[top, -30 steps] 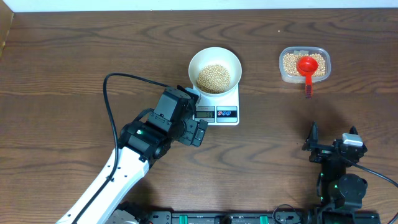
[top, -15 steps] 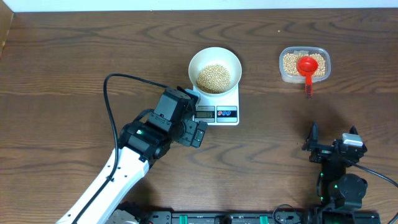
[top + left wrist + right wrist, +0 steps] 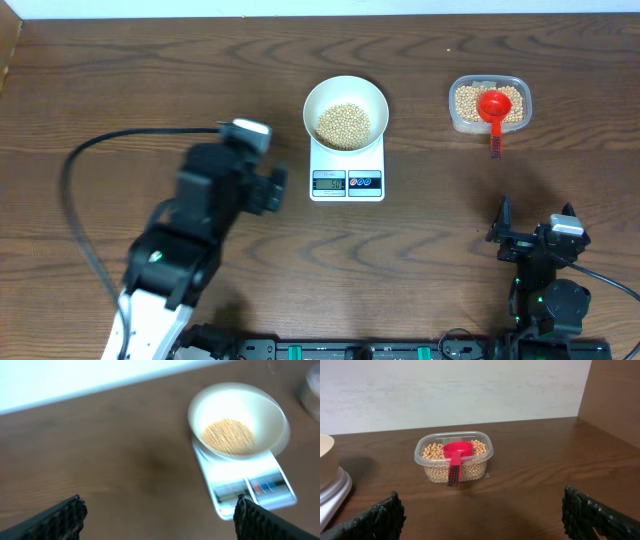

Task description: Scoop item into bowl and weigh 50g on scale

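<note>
**Overhead.** The scale (image 3: 347,172) sits near the middle of the table (image 3: 100,90), with its display edge toward 6 o'clock. The bowl (image 3: 372,100) stands on the scale and overhangs its 12 o'clock end. A heap of beans (image 3: 343,125) lies in the bottom of the bowl. At 3 o'clock of the bowl, well apart, is a clear tub (image 3: 515,82) holding more beans. A red scoop (image 3: 493,104) lies in the tub, its handle pointing to 6 o'clock across the rim. The left gripper (image 3: 275,190) is at 9 o'clock of the scale, near it and not touching. The right gripper (image 3: 535,228) is at 4 o'clock above the table, well apart from the tub.

**Left wrist (blurred).** The left gripper (image 3: 159,505) has its fingers spread wide with nothing between them, only bare table. The bowl (image 3: 270,412) and scale (image 3: 252,491) are at 2 o'clock. The beans (image 3: 229,436) show as a tan mound.

**Right wrist.** The right gripper (image 3: 482,505) has its fingers spread wide and holds nothing. The tub (image 3: 470,474) is at 12 o'clock, with the scoop (image 3: 456,452) resting on the beans (image 3: 432,452). The scoop handle hangs over the tub's near wall. The bowl (image 3: 325,460) and scale (image 3: 332,492) are cut off at 9 o'clock.
</note>
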